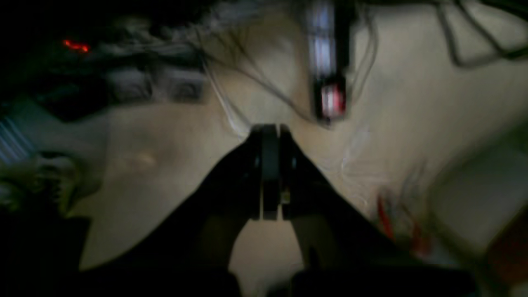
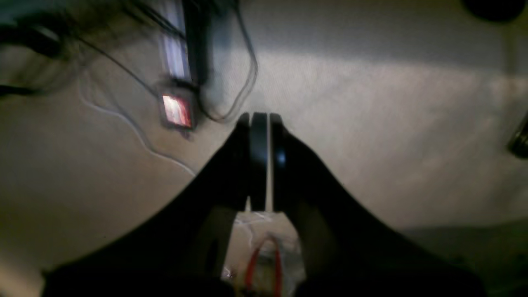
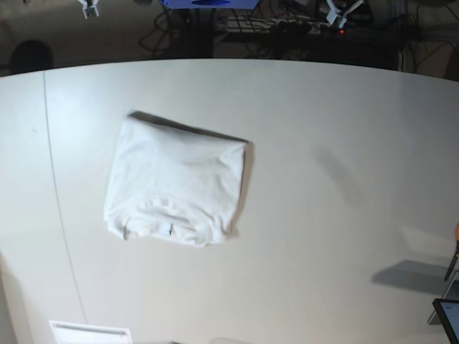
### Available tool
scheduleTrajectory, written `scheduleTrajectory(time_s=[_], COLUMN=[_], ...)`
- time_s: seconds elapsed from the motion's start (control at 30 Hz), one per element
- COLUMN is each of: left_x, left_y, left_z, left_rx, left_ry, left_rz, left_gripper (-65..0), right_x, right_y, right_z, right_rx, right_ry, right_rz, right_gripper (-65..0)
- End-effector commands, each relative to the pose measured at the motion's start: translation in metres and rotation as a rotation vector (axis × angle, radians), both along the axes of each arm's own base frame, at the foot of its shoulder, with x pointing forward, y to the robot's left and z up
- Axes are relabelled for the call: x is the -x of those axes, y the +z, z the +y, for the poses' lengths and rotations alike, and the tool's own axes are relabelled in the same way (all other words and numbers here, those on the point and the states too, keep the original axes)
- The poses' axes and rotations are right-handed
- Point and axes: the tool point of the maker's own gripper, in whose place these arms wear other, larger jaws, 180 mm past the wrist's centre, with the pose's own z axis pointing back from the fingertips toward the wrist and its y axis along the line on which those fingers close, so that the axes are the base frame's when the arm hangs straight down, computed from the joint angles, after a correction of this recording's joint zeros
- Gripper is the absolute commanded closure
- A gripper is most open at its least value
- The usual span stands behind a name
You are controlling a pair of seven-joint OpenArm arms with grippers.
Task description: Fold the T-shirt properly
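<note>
The white T-shirt point(image 3: 174, 179) lies folded into a compact rectangle on the off-white table point(image 3: 323, 143), left of centre in the base view, with its collar edge toward the near side. The tips of both grippers show at the top edge of the base view. In the left wrist view my left gripper point(image 1: 270, 130) has its black jaws pressed together with nothing between them, held above a beige surface. My right gripper point(image 2: 260, 117) is likewise shut and empty in the right wrist view. The T-shirt appears in neither wrist view.
A small white paper label point(image 3: 90, 332) lies at the table's near left edge. A dark device corner point(image 3: 448, 319) sits at the near right. Cables and a lit device point(image 2: 176, 109) lie below the wrist cameras. Dark equipment stands beyond the far table edge.
</note>
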Motion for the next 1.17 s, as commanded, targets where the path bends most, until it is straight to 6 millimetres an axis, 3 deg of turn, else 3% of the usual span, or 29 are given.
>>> scheduleTrajectory(time_s=[0.0, 0.07, 0.17, 0.27, 0.5, 0.77, 0.93, 1.13], left_x=[-0.001, -0.006, -0.034, -0.062, -0.078, -0.145, -0.156, -0.153], left_y=[-0.007, -0.022, -0.036, -0.045, -0.046, -0.041, -0.039, -0.040], left_z=[-0.004, -0.020, -0.041, -0.054, -0.080, -0.082, -0.080, -0.080], left_rx=[-0.008, -0.037, -0.088, -0.152, -0.122, -0.122, -0.127, -0.128], left_ry=[-0.047, -0.155, -0.255, -0.285, -0.282, -0.253, -0.255, -0.259], left_rz=[0.027, 0.059, -0.011, -0.067, -0.121, -0.253, -0.271, -0.260], left_gripper=[0.0, 0.0, 0.0, 0.0, 0.0, 0.0, 0.0, 0.0], right_x=[0.010, 0.009, -0.011, -0.021, -0.046, -0.103, -0.109, -0.116], right_y=[-0.004, -0.013, -0.017, -0.016, -0.023, -0.024, -0.026, -0.025], right_z=[-0.004, -0.018, -0.050, -0.064, -0.035, -0.027, -0.019, -0.019], right_rx=[0.016, 0.062, 0.141, 0.184, 0.132, 0.119, 0.107, 0.108], right_ry=[0.018, 0.051, 0.137, 0.170, 0.167, 0.162, 0.167, 0.168], right_rz=[0.042, 0.094, 0.090, 0.088, -0.015, -0.145, -0.156, -0.167], right_gripper=[-1.9, -2.0, -2.2, -2.2, -2.3, -2.3, -2.3, -2.3])
